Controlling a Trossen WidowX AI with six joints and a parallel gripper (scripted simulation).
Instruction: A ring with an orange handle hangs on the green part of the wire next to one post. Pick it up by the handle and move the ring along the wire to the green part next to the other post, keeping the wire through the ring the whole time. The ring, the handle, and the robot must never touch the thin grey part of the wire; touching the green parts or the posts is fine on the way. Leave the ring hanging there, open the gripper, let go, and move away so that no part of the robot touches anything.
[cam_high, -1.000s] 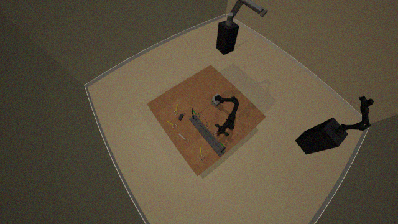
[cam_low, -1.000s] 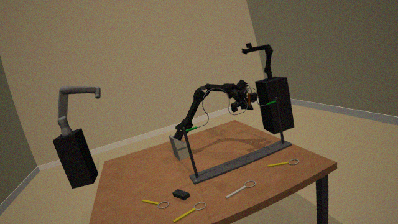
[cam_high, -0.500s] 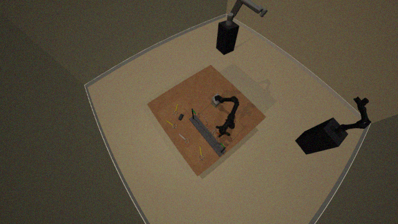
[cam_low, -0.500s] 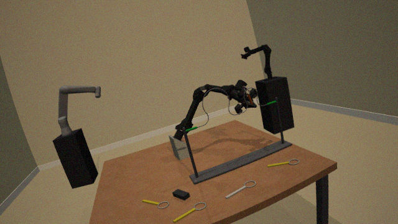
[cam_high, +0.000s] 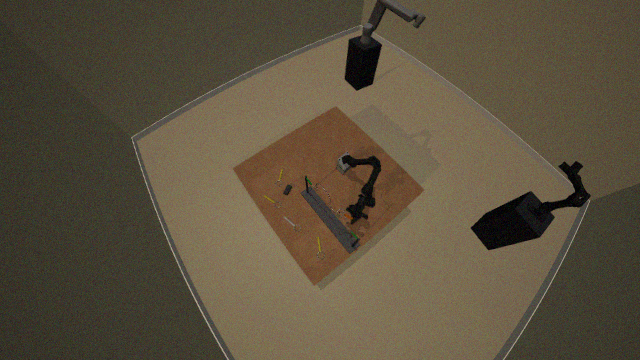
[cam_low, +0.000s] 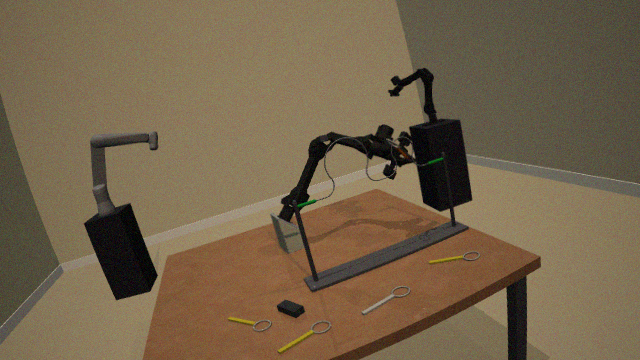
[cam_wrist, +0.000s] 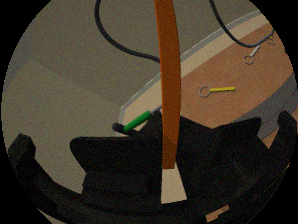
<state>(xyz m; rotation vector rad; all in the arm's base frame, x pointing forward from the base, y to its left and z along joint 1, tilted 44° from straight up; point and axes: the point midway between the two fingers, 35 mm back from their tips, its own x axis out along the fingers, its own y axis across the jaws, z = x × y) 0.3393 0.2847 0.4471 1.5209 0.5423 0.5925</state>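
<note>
The orange handle (cam_high: 348, 216) (cam_low: 402, 152) (cam_wrist: 170, 90) is held between the fingers of my gripper (cam_wrist: 161, 115), which is shut on it. The ring is too faint in the top and exterior views to tell exactly, and it is out of the wrist view. The thin grey wire (cam_low: 325, 162) (cam_wrist: 125, 49) curves between two posts (cam_low: 306, 245) (cam_low: 449, 195). Its green parts (cam_low: 307, 203) (cam_low: 436, 161) are at the posts. The handle is near the right-hand green part in the exterior view; the wrist view shows a green part (cam_wrist: 137, 121) beyond the fingers. Whether anything touches the wire cannot be told.
The posts stand on a dark base (cam_high: 327, 217) (cam_low: 385, 255). Yellow-handled rings (cam_low: 445, 260) (cam_low: 296, 342) (cam_low: 241, 320), a white-handled ring (cam_low: 378, 304) and a black block (cam_low: 290, 308) lie on the table. Two other arms stand on black pedestals (cam_low: 122, 255) (cam_low: 442, 175) off the table.
</note>
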